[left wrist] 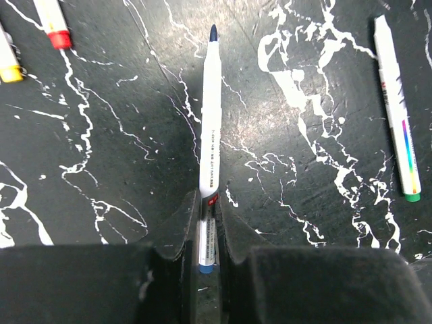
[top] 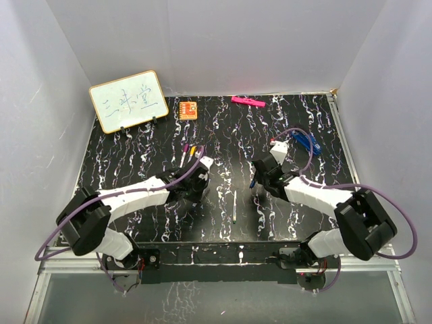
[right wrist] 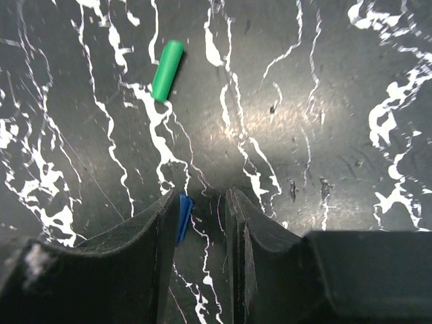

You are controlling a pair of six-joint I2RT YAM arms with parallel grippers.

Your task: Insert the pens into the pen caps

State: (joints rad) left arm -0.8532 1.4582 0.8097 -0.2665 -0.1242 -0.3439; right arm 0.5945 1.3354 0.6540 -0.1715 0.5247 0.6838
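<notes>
My left gripper (left wrist: 208, 202) is shut on a white pen (left wrist: 210, 121). Its dark blue tip points away from me and its blue end sits back between the fingers. In the top view this gripper (top: 202, 166) is left of centre. My right gripper (right wrist: 206, 199) is mostly shut just above the table, right of centre in the top view (top: 260, 178). A blue cap (right wrist: 183, 216) lies against the inner face of its left finger. A green cap (right wrist: 167, 70) lies ahead to the left. A green-ended pen (left wrist: 398, 121) lies to the right of my left gripper.
A red-ended pen (left wrist: 54, 23) and a yellow-ended pen (left wrist: 8, 64) lie at the far left. A small whiteboard (top: 128, 100), an orange block (top: 188, 109) and a pink marker (top: 247, 101) stand along the back. A larger blue object (top: 305, 140) lies at the right.
</notes>
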